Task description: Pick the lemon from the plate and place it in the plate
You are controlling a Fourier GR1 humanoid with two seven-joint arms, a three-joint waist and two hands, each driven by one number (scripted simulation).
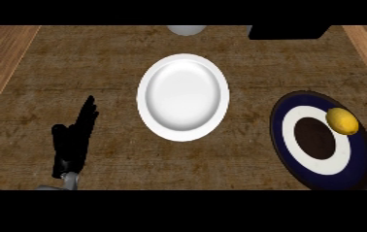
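Left hand (69,146), black, stands at seven o'clock with fingers straight and pointing up, holding nothing; we record it as resting. Our right hand does not show. At four o'clock lies a round dark-blue plate (290,170) with a white ring and dark centre. The yellow lemon (342,121) sits on that plate's far right rim, toward three o'clock. A round white plate (183,97) occupies the centre of the brown counter (93,71), well apart from the lemon. At twelve o'clock we see a pale grey rounded object (186,30), cut by the edge.
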